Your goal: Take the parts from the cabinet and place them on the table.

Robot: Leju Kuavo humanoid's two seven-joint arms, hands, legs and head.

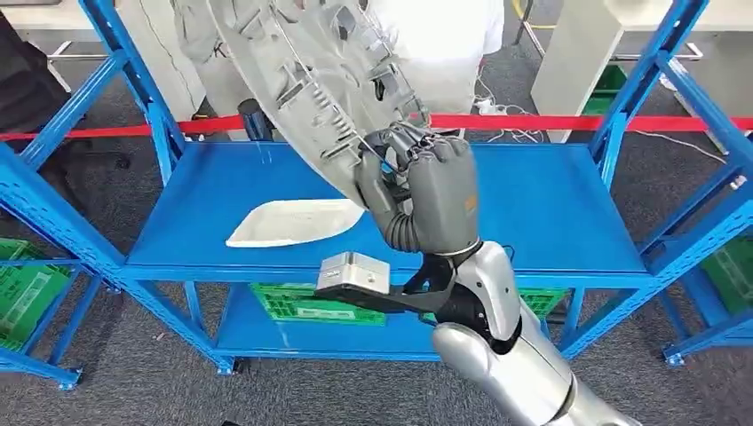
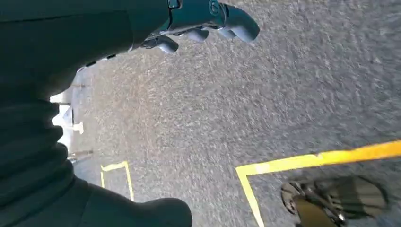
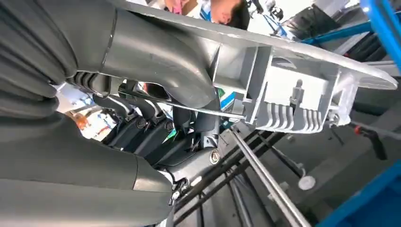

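Note:
A large grey ribbed plastic part (image 1: 315, 75) is lifted above the blue cabinet shelf (image 1: 550, 204), tilted up toward the back. My right hand (image 1: 426, 191) grips its lower edge, thumb on one face and fingers on the other. In the right wrist view the thumb (image 3: 161, 56) presses on the part (image 3: 293, 94) and the darker fingers curl under it. A second, white flat part (image 1: 297, 220) lies on the shelf at the left. My left hand (image 2: 203, 21) hangs over grey floor, fingers apart and holding nothing.
Blue uprights (image 1: 146, 98) frame the cabinet on both sides. Green crates (image 1: 306, 303) sit on the lower shelf. A person in white (image 1: 435, 44) stands behind a red barrier tape (image 1: 568, 122). Yellow floor lines (image 2: 302, 161) run under the left arm.

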